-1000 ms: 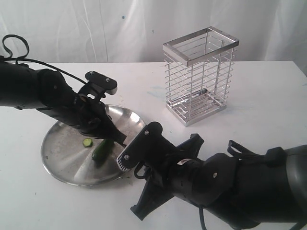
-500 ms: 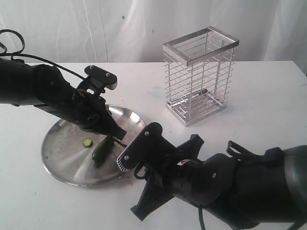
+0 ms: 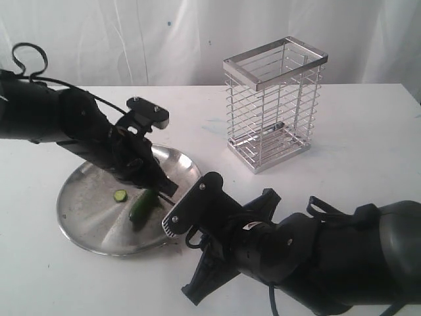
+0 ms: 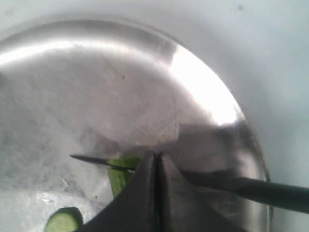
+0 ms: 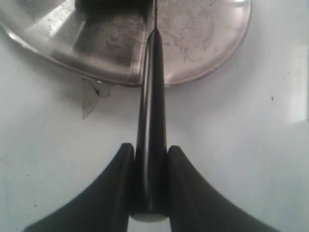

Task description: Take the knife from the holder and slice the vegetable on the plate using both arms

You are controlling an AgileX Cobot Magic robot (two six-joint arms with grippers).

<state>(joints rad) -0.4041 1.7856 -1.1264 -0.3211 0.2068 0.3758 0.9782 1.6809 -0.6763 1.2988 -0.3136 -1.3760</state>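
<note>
knife (image 5: 150,121): blade over plate (image 3: 92,230) | vegetable (image 3: 141,207): green, lying on plate, 1 slice (image 3: 120,195) beside | holder (image 3: 291,72): upright

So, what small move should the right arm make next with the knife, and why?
Probably press the slim black-handled knife down through the dark green cucumber piece. The right tool grips its handle, the blade lies across the piece by the shut left tool, and one slice is already cut.

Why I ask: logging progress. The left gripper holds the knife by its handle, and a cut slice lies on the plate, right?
No: the right gripper holds the knife by its handle, as the right wrist view shows. The cut slice does lie on the plate.
</note>
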